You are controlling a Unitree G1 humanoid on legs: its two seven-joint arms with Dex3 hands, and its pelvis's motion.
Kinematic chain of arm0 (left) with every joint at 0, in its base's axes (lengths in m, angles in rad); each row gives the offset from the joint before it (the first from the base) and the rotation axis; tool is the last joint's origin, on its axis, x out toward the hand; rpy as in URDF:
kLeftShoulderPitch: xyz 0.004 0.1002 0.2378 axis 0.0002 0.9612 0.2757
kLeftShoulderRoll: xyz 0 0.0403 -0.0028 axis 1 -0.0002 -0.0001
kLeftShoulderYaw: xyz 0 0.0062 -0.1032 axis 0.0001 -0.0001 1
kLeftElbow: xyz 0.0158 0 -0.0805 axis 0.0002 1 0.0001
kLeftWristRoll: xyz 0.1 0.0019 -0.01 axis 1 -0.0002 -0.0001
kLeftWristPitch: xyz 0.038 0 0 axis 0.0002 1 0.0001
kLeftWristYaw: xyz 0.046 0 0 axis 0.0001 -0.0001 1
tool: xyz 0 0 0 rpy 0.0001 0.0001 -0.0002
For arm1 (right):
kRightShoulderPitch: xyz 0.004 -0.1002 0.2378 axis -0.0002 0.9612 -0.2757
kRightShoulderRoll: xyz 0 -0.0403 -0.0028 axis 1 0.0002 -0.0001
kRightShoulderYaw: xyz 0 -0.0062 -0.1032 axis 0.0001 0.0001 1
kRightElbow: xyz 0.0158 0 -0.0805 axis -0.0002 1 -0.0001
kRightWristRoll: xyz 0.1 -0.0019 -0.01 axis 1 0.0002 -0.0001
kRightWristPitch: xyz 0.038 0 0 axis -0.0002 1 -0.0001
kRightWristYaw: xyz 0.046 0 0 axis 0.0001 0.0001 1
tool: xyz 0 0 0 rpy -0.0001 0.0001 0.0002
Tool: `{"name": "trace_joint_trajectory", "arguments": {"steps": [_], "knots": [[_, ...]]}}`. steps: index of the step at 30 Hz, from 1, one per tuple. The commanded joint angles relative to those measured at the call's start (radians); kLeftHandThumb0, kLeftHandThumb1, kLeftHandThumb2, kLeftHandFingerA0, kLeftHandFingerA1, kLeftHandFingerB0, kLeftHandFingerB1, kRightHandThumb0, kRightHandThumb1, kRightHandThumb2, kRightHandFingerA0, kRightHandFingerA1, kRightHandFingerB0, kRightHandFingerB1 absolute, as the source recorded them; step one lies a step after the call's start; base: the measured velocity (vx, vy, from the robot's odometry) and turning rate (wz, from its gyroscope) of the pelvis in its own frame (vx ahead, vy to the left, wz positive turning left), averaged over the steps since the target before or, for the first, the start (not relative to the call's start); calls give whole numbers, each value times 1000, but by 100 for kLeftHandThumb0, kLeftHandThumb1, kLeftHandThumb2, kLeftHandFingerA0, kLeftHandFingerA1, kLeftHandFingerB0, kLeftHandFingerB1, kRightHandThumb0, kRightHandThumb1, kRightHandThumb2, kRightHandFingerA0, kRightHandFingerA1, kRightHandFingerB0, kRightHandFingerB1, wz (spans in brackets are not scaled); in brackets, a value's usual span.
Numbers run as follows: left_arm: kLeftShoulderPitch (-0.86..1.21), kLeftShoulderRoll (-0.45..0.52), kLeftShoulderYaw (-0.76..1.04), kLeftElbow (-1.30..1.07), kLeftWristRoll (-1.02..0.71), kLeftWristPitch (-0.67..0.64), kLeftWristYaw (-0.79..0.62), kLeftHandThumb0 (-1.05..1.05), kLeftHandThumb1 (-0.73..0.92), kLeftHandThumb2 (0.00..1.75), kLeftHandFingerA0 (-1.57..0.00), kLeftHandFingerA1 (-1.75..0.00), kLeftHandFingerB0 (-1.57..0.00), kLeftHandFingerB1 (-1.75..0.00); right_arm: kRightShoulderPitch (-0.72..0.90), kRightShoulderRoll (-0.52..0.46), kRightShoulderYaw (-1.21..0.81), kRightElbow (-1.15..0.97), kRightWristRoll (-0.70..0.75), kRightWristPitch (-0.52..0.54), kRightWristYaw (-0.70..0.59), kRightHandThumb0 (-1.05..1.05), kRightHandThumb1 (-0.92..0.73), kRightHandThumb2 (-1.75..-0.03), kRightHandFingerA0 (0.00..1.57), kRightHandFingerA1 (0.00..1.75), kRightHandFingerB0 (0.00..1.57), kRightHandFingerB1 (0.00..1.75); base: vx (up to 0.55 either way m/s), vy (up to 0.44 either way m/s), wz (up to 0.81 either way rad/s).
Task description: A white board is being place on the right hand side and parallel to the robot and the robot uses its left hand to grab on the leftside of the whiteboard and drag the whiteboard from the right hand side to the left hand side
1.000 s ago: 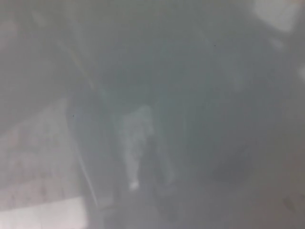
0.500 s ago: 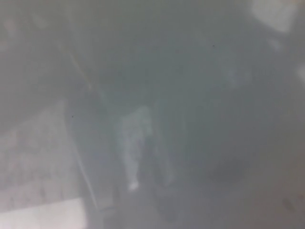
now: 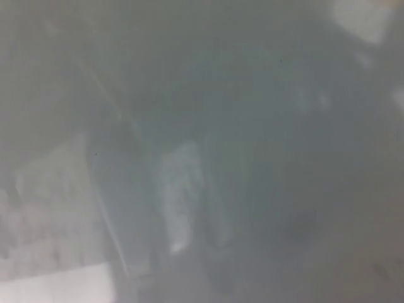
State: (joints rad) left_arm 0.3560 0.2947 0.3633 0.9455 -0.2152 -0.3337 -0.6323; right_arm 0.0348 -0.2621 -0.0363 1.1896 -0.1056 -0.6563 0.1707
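The head view is a grey blur. No hand can be made out, so whether either grips anything cannot be told. A pale patch [image 3: 57,284] lies at the lower left.

Place unclear, view blurred grey haze

A grey haze blurs everything, so no material or finish can be told; only a pale matt patch [image 3: 57,287] shows at lower left.

The whole head view is hazed grey and blurred, so neither hand nor any whiteboard can be told.
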Motion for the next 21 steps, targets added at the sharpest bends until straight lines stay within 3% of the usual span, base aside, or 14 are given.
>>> {"name": "trace_joint_trajectory", "arguments": {"steps": [1,2,9,10,13,14,15,16,21], "knots": [[-35,4,-54,75,87,-98,139,-34,50,103,0,-47,0,-48,6,-5,-6,5,9,-17,10,-73,-79,-73,60,130,40,90,0,0,0],[-47,-2,-64,99,96,-116,171,-60,72,62,-21,-30,-15,-26,7,-5,-3,5,4,-14,0,-74,-80,-73,61,127,41,89,0,0,0],[-68,-13,-100,162,119,-188,251,-62,72,62,-23,-30,-16,-27,6,2,-11,4,13,-4,8,-73,-79,-72,60,128,41,89,0,0,0],[-66,-20,-90,173,106,-205,250,-66,58,84,-21,-42,-14,-39,6,0,-5,4,2,-11,-5,-71,-79,-74,59,124,40,88,0,0,0],[-70,-20,-92,185,104,-217,254,-66,58,84,-21,-42,-14,-39,6,0,-4,4,0,-12,-6,-71,-79,-74,59,124,40,88,0,0,0],[-79,-14,-92,196,105,-220,256,-62,69,61,-25,-31,-19,-27,0,2,-5,4,0,-8,-9,-70,-79,-74,61,123,41,86,0,0,0],[-91,-7,-92,207,107,-224,257,-62,69,61,-25,-31,-19,-27,-7,4,-6,4,1,-4,-12,-70,-79,-74,61,123,41,86,0,0,0],[-95,-8,-89,215,101,-224,256,-65,58,83,-21,-42,-14,-38,-10,6,-13,6,11,4,-1,-70,-79,-72,64,126,41,86,0,0,0],[-86,-13,-80,207,81,-231,240,-62,58,82,-22,-42,-14,-38,-9,7,-15,13,5,0,-5,-70,-80,-71,61,124,41,83,0,0,0]]}}
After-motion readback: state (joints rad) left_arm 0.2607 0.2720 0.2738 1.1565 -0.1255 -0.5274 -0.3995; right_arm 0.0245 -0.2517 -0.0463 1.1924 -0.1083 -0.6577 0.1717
